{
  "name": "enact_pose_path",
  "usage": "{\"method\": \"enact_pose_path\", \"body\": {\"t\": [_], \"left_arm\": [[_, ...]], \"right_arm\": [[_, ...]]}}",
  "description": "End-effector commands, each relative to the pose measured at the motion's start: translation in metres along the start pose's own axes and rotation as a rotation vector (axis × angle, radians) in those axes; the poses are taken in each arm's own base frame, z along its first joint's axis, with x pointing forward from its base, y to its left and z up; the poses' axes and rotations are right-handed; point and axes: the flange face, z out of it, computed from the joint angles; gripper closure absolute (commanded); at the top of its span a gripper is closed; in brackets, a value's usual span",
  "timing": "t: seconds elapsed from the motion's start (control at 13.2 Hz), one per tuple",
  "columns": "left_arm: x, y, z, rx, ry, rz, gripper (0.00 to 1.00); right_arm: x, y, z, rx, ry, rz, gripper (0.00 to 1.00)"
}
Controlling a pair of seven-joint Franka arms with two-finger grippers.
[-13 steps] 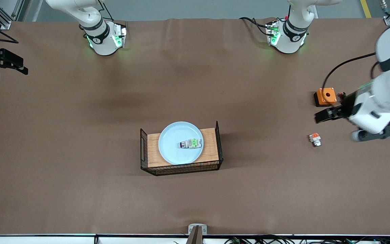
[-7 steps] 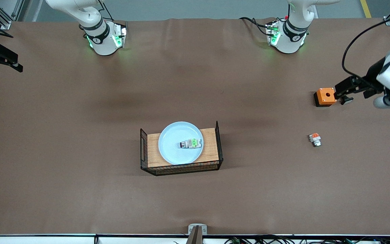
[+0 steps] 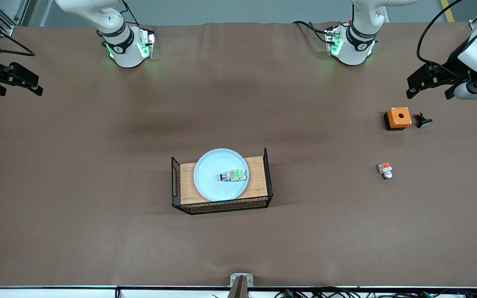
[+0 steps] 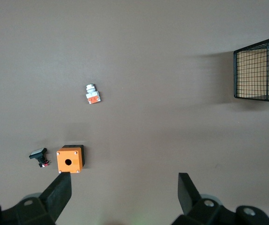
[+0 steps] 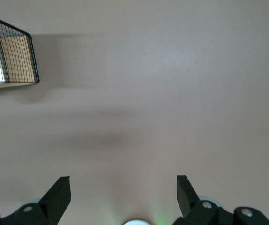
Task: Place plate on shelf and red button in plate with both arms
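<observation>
Risen from beside the orange box [image 3: 398, 118], left pincer [image 4: 124, 188] gapes wide, empty; right pincer [image 5: 123, 188] likewise.

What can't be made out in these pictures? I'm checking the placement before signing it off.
- Small silver-white switch part with a green patch, on the round pale blue plate in the wooden wire-sided tray: too small in the front view to show its red cap.
- Plate: cut off by the frame edge in both wrist views; only the tray's end shows.
- Right gripper: its arm is cut off at the front view's edge.
- Left gripper: open, above bare table.
</observation>
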Motion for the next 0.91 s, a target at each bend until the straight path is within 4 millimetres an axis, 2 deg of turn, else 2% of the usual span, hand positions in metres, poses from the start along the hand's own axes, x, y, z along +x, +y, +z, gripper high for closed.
{"method": "enact_pose_path", "body": {"t": [0.0,0.15,0.3,0.84], "left_arm": [[-0.011,0.001,-0.003,0.007,-0.005,0.031,0.00],[-0.016,0.002,0.000,0.067,-0.013,0.076,0.00],[-0.018,0.007,0.003,0.074,-0.019,0.085,0.00],[-0.019,0.016,0.000,0.049,-0.010,0.093,0.00]], "right_arm": [[-0.002,0.042,0.007,0.027,0.015,-0.050,0.00],[-0.003,0.040,0.010,0.016,-0.004,-0.026,0.00],[-0.004,0.041,0.012,0.014,-0.020,0.087,0.00],[-0.003,0.033,0.008,0.012,-0.019,-0.012,0.00]]}}
